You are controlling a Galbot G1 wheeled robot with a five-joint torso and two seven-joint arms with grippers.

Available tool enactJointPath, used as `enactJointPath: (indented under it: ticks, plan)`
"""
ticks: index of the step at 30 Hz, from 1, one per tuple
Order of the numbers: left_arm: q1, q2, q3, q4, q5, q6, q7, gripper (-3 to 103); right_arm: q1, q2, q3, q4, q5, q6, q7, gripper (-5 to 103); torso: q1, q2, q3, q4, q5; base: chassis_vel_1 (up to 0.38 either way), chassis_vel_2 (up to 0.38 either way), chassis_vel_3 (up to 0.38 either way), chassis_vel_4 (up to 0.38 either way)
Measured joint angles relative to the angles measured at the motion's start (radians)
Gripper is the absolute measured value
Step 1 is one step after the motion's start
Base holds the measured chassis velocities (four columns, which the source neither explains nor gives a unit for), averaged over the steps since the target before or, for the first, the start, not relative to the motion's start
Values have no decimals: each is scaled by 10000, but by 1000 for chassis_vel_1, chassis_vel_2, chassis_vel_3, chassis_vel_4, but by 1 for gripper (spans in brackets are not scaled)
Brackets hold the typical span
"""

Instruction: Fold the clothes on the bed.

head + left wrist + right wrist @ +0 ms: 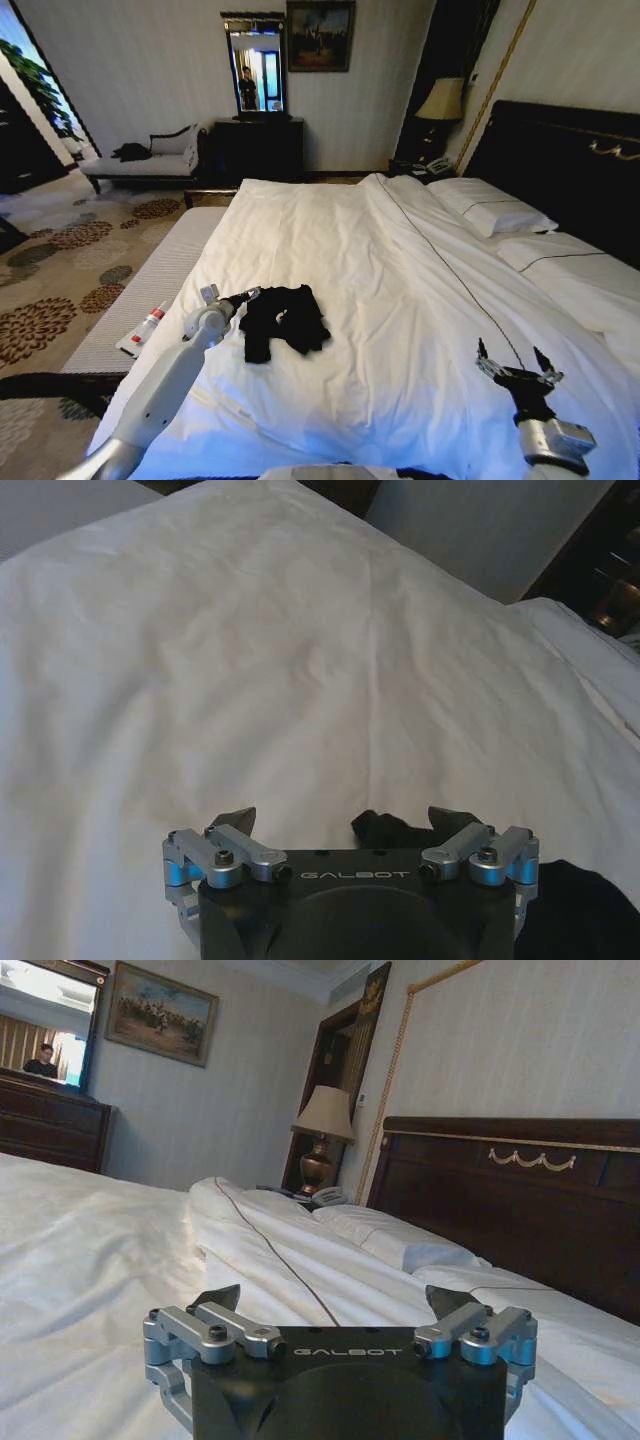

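You can read "GALBOT" in pale letters on the black body of each gripper in both wrist views; no other writing is legible. The black T-shirt [283,319] lies crumpled on the white duvet [400,300] of the bed [560,160], near the bed's foot end and toward its left edge; a few small white marks show on the cloth, but you cannot make out any lettering, since the shirt is bunched and folded over itself.

Your left gripper [247,294] sits at the shirt's left edge, just beside the fabric; its jaws stand apart with nothing between them; in the left wrist view [342,818] a dark fold of the shirt [385,830] shows between the fingertips, and whether they touch it is hard to tell; more of the shirt is cut off by the picture's corner.

Your right gripper [518,361] hovers over the duvet toward the headboard end on the right side, well apart from the shirt; its jaws are spread wide and empty; in the right wrist view [336,1298] it faces the pillows [400,1245] and the dark headboard [520,1210].

A small tube [147,328] with a red cap lies on the grey bench [150,290] beside the bed's left edge; its label is too small to read.
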Motion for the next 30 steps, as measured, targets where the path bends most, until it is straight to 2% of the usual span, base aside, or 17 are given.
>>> enactJointPath:
  ticks: [6, 9, 10, 12, 13, 14, 15, 16, 17, 20, 22, 25, 30]
  plan:
    - [-292, -132, 239, 240, -75, 50, 4, 93, -8, -14, 51, -37, 42, 0, 27, 100, 0, 2, 0, -2, 1, 0, 0, 0, 0]
    - [-465, -265, 470, 487, 91, 67, -77, 78, 13, -18, 66, -23, 69, -25, 103, 100, 0, 1, 0, -2, 0, 0, 0, 0, 0]
    - [-465, -265, 470, 487, 91, 67, -77, 78, 13, -18, 66, -23, 69, -25, 103, 100, 0, 1, 0, -2, 0, 0, 0, 0, 0]
    - [-470, -290, 572, 599, 166, 57, -163, 67, 20, -35, 71, 1, 93, -46, 157, 100, 0, 1, 0, 0, 1, 0, 0, 0, 0]
    - [-470, -290, 572, 599, 166, 57, -163, 67, 20, -35, 71, 1, 93, -46, 157, 100, 0, 1, 0, 0, 1, 0, 0, 0, 0]
    - [-470, -292, 618, 657, 219, 43, -186, 61, 20, -46, 79, 2, 104, -50, 178, 100, -1, 1, 0, 0, 1, 0, 0, 0, 0]
    - [-509, -303, 642, 751, 233, 33, -203, 45, 46, -86, 93, 2, 182, -78, 247, 100, -2, 1, 0, 0, 0, 0, 0, 0, 0]
    - [-521, -305, 654, 774, 233, 34, -204, 39, 60, -102, 95, 0, 204, -92, 271, 100, -1, 1, 0, -1, 0, 0, 0, 0, 0]
    - [-521, -305, 654, 774, 233, 34, -204, 39, 60, -102, 95, 0, 204, -92, 271, 100, -1, 1, 0, -1, 0, 0, 0, 0, 0]
    - [-559, -306, 708, 847, 238, 27, -172, 23, 104, -179, 90, 2, 252, -208, 377, 100, -1, 1, 0, -1, 1, 0, 0, 0, 0]
    - [-572, -307, 722, 883, 255, 20, -153, 23, 116, -226, 81, 3, 258, -259, 415, 100, -1, 1, 0, -1, 1, 0, 0, 0, 0]
    - [-619, -374, 742, 1005, 371, -23, -89, 6, 145, -481, 44, 3, 308, -445, 555, 100, -1, 1, 0, -1, 0, 0, 0, 0, 0]
    - [-622, -409, 747, 1036, 418, -36, -81, 1, 157, -851, -9, 20, 731, -838, 748, 100, -1, 0, 0, -1, 0, 0, 0, 0, 0]
